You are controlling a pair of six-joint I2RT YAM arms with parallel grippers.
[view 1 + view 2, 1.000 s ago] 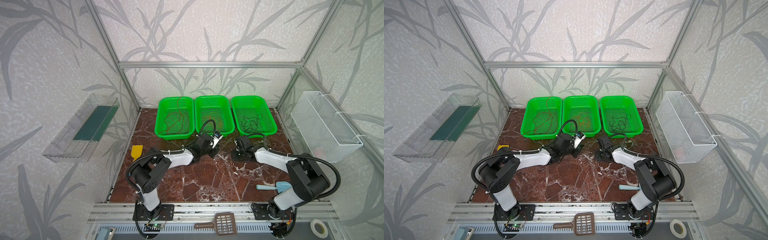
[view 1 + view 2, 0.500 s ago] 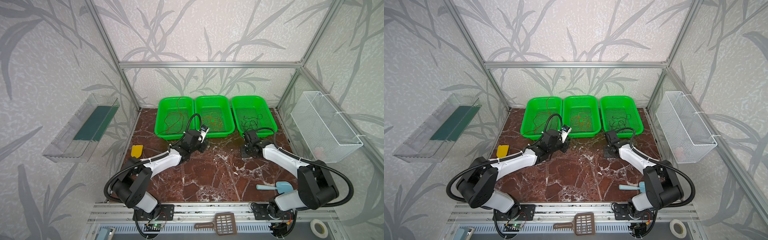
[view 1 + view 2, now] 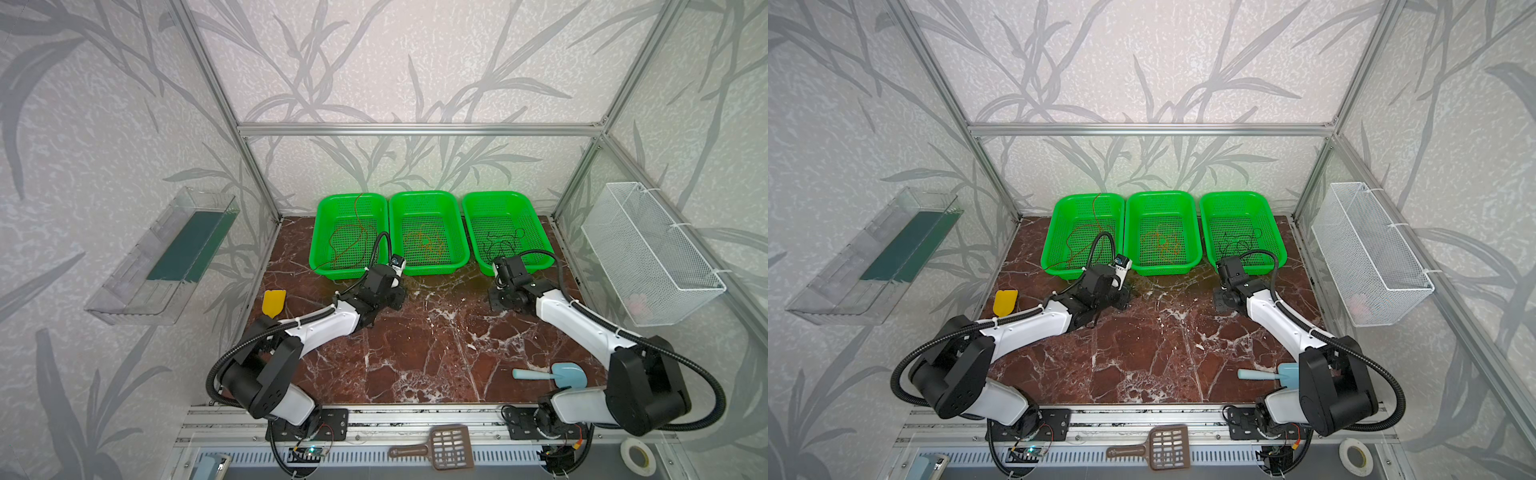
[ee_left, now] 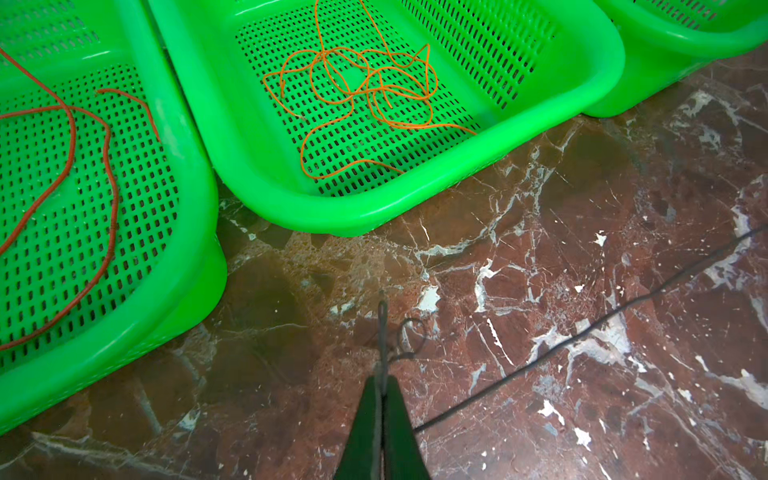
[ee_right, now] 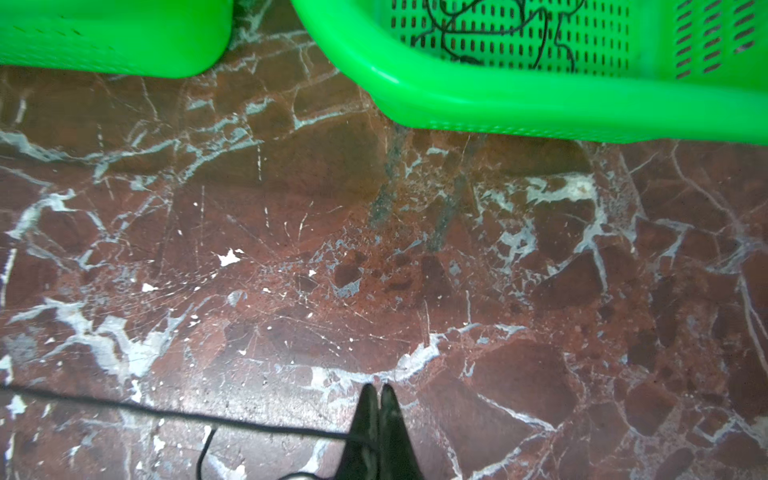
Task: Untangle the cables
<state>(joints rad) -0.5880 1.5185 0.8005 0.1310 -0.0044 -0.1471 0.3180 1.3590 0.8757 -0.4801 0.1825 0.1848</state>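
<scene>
Three cables lie apart in green baskets at the back: a red-brown cable point(image 3: 353, 241) point(image 4: 110, 178) in the left basket point(image 3: 353, 194), an orange cable point(image 3: 426, 243) point(image 4: 365, 91) in the middle basket point(image 3: 424, 192), and a black cable point(image 3: 503, 241) point(image 5: 540, 33) in the right basket point(image 3: 498, 193). My left gripper point(image 3: 399, 296) point(image 4: 382, 380) is shut on a thin dark wire point(image 4: 582, 332); a small loop of it sticks out past the tips. That wire point(image 5: 166, 413) runs taut over the marble to my right gripper point(image 3: 496, 301) point(image 5: 377, 388), also shut on it.
A yellow scraper point(image 3: 273, 301) lies at the left edge. A blue scoop point(image 3: 557, 374) lies by the right arm's base. A white wire basket point(image 3: 648, 253) hangs on the right wall and a clear tray point(image 3: 166, 257) on the left wall. A brown slotted scoop point(image 3: 440, 446) lies on the front rail.
Both grippers have drawn apart from the middle of the table, the left one going left and the right one going right. The baskets and their cables have not moved.
</scene>
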